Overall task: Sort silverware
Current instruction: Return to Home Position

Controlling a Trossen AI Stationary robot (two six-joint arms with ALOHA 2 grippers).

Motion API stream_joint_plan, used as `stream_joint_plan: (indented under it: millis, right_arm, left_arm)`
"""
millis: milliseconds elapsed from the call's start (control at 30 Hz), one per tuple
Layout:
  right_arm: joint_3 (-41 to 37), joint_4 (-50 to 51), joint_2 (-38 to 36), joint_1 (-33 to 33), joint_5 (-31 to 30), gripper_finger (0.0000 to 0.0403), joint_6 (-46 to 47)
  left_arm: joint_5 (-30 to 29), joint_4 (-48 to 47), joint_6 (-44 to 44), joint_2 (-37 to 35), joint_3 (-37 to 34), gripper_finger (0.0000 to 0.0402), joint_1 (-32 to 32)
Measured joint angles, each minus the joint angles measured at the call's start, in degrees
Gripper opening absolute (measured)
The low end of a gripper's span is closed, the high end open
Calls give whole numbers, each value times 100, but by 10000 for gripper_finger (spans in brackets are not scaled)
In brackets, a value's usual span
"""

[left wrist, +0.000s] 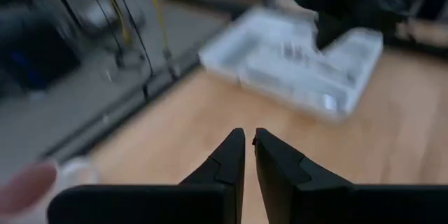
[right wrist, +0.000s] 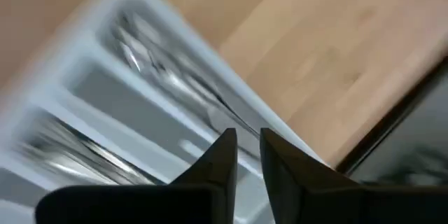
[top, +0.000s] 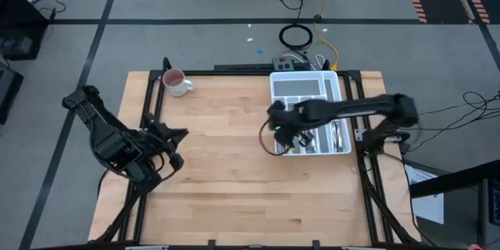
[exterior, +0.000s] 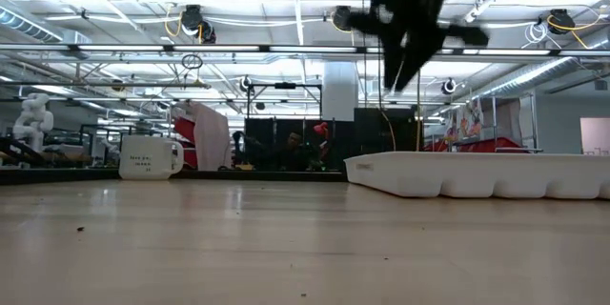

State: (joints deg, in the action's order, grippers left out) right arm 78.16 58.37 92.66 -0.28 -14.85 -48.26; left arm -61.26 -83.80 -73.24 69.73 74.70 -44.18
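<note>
Right claw (right wrist: 246,134): nearly closed, a slim gap between the tips, nothing held. Hangs above the left edge of the tray (top: 306,74), right of centre in the high view.
Silverware (top: 324,136): in the tray's long slots, just below and to the right of that claw; none seen loose on the surface (top: 226,187).
Long axis: up-and-down in the high view, along the slots.
Nearer arm: the right, by far.
Left claw (left wrist: 249,134): tips almost touching, empty, folded at the surface's left edge, well apart from the tray.
Coming move: judged a retreat with nothing to grasp — lift clear of the tray rim first.
Writing: dark lettering on the mug (exterior: 148,157) in the low view, too small to read; no brand legible.
</note>
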Motion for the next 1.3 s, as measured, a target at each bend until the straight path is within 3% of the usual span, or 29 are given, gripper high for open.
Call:
stream_joint_plan:
  millis: [100, 233, 400, 500, 667, 767, 900, 1000, 1067, 1167, 1300]
  right_arm:
    - [34, 18, -938, 41, 701, 41, 1421]
    - [35, 30, -2272, 45, 894, 27, 3488]
    - [40, 519, -3923, -25, 867, 15, 4571]
    - [38, 465, -4821, -25, 893, 10, 5088]
    - [-80, -137, -6228, 1, 1694, 9, 5186]
    - [-475, -496, -7027, 1, 1799, 9, 4824]
    - [-1457, -836, -8004, 1, 1882, 9, 4749]
    - [-2398, -1082, -8746, 3, 2563, 9, 4816]
    - [-3138, -1788, -9233, 2, 3062, 9, 4831]
    - [-3711, -2467, -9182, 3, 3422, 9, 4819]
    - [-4317, -3554, -8952, 1, 3378, 9, 4668]
  left_arm:
    - [-707, 124, 65, -4, 48, 43, 0]
    - [-852, 127, 836, -30, 45, 43, -11]
    - [-1803, 346, 497, -149, 51, 43, 51]
    - [-2075, 22, -44, -550, 182, 43, 57]
    - [-2107, -76, -109, -1565, 161, 43, -146]
    - [-2075, -71, 18, -2104, 109, 43, -426]
    - [-2065, -78, 58, -2626, 0, 43, -880]
    - [-2224, -75, 52, -2916, -113, 43, -1252]
    - [-2454, -74, 15, -3111, -264, 43, -1499]
    - [-2583, -97, -156, -3396, -652, 43, -1865]
    - [-2834, -99, -765, -3767, -1480, 43, -2368]
